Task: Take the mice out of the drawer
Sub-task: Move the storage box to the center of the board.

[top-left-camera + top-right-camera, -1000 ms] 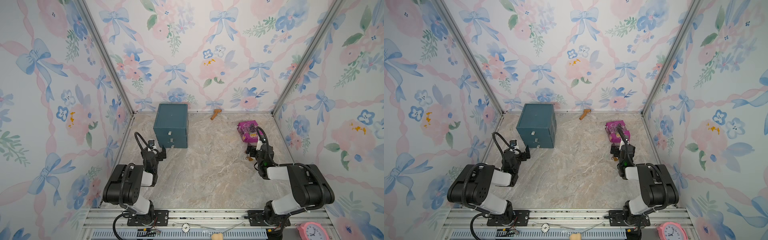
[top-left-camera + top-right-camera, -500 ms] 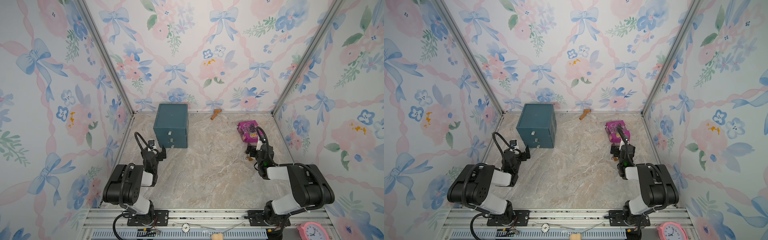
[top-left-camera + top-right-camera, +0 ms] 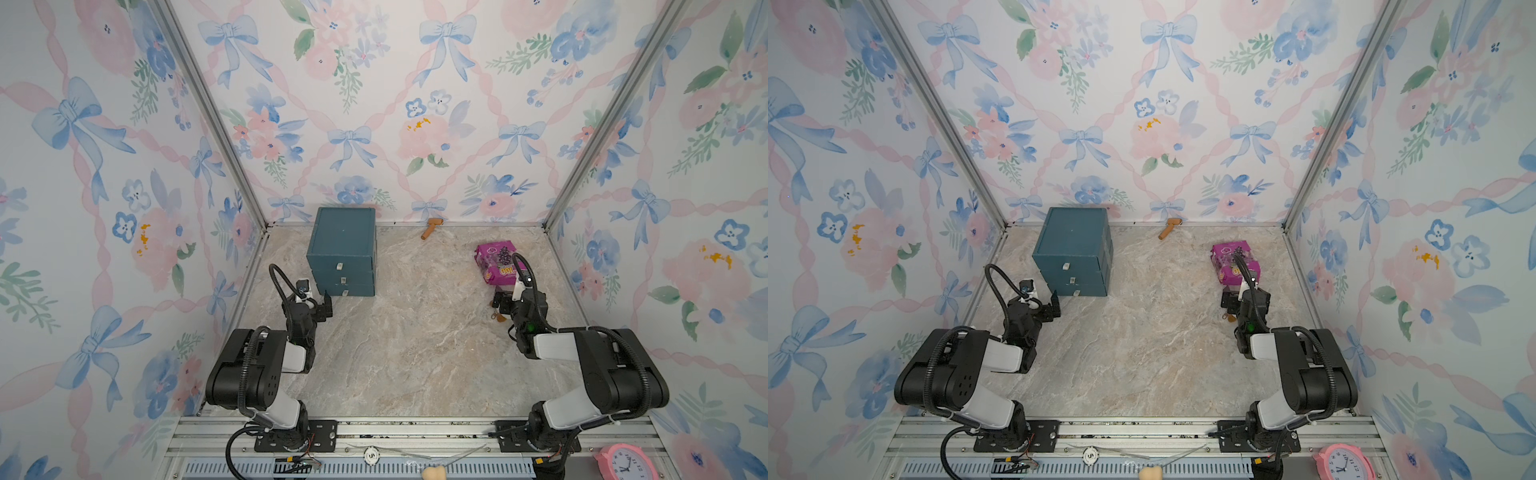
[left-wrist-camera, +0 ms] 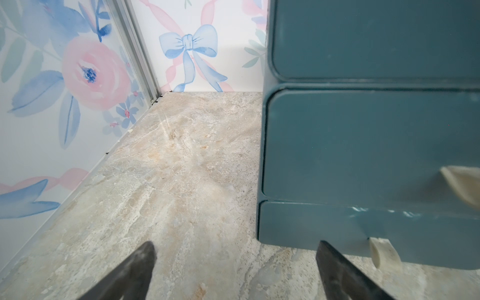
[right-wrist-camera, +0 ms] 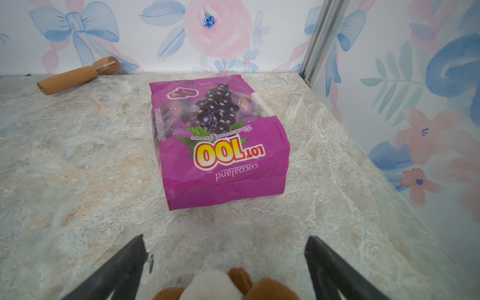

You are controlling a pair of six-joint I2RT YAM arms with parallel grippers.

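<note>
Left wrist view: drawers shut, nothing taken out yet.
No mice show, presumably inside the blue cabinet; left jaws apart beside its bottom drawer, right jaws apart over a plush toy.

No chg seen: L hand, R hand static; nothing else moved.
</note>
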